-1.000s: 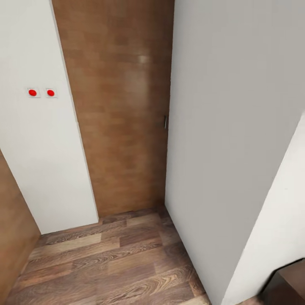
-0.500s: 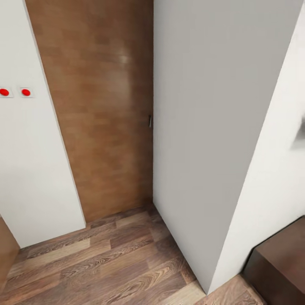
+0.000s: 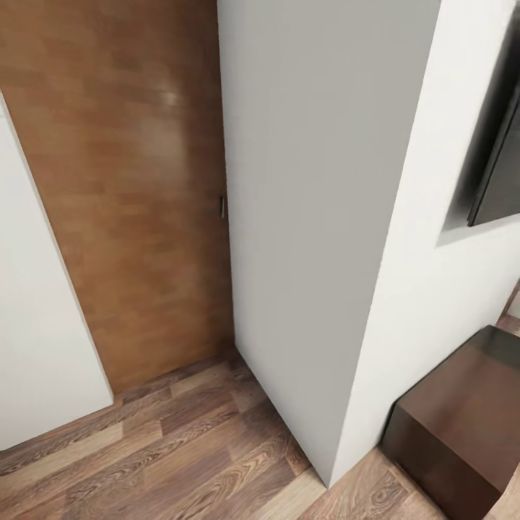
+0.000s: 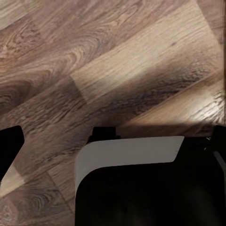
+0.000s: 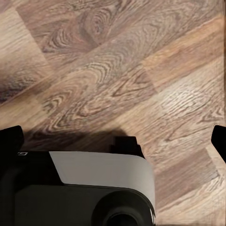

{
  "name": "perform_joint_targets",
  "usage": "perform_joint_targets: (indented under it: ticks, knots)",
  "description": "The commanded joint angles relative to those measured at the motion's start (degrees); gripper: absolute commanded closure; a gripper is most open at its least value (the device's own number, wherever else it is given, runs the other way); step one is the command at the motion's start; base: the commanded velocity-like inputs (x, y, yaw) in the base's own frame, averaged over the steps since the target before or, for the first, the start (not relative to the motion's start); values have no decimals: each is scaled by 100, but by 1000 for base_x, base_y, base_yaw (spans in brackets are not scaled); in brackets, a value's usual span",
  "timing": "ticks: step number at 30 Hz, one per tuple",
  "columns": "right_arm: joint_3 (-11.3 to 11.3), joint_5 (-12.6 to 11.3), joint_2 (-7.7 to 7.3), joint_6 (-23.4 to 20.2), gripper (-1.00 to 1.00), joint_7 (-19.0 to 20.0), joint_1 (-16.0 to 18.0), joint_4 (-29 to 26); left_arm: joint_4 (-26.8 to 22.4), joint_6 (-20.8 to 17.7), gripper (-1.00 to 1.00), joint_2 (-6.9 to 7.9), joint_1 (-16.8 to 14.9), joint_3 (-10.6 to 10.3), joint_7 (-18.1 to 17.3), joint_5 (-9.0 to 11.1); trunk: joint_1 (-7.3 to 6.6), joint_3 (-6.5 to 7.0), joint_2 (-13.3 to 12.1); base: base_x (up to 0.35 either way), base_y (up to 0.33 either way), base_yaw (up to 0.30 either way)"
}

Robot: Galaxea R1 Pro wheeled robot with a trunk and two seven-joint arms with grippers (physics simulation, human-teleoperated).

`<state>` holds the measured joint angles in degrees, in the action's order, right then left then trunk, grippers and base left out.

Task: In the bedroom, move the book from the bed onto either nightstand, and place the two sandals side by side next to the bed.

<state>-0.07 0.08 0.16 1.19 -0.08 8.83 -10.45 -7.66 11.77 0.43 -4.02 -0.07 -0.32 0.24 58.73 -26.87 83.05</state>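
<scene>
Where the white wall corner juts out, bare plank floor opens leftward.
Brown door far left, dark cabinet near right; I cannot tell either gripper's opening.

A warm mid-brown wooden door with a faint blocky grain and a pale glossy highlight stands between plain white walls. A small silvery-grey handle marks its edge. The wood-plank floor mixes light tan and darker brown boards with swirling grain, the same pattern in both wrist views. A glossy dark-brown boxy wooden cabinet sits low at the right. A black flat panel hangs on the white wall, edged by soft grey shadow
</scene>
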Motion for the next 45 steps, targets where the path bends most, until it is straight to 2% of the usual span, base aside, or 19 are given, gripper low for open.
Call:
perform_joint_targets:
  ticks: [1, 19, 35, 42, 45]
  knots:
    - [-1, 1, 1, 13, -100, -1, 5, 4, 3, 19, -100, 1, -2, -1, -3, 2, 0, -6, 3, -14, 0, -285]
    - [-2, -7, 1, 5, -100, -1, 5, 6, 2, 19, -100, 1, -2, -5, -3, 6, 0, -33, 3, -210, 79, -262]
    - [-9, -7, 1, 18, -100, 0, 5, -18, 10, -75, -100, 4, -2, 43, 47, 56, 0, -93, 3, -19, 7, -230]
    - [-10, -8, 1, 28, -100, -6, 5, -19, 10, -467, -100, 58, -2, 335, 58, 189, 0, -94, 3, 0, 0, -285]
    - [-10, -8, 1, 29, -100, -8, 5, -19, 10, -541, -100, 101, -2, 391, 60, 223, 0, -94, 3, 0, 0, -286]
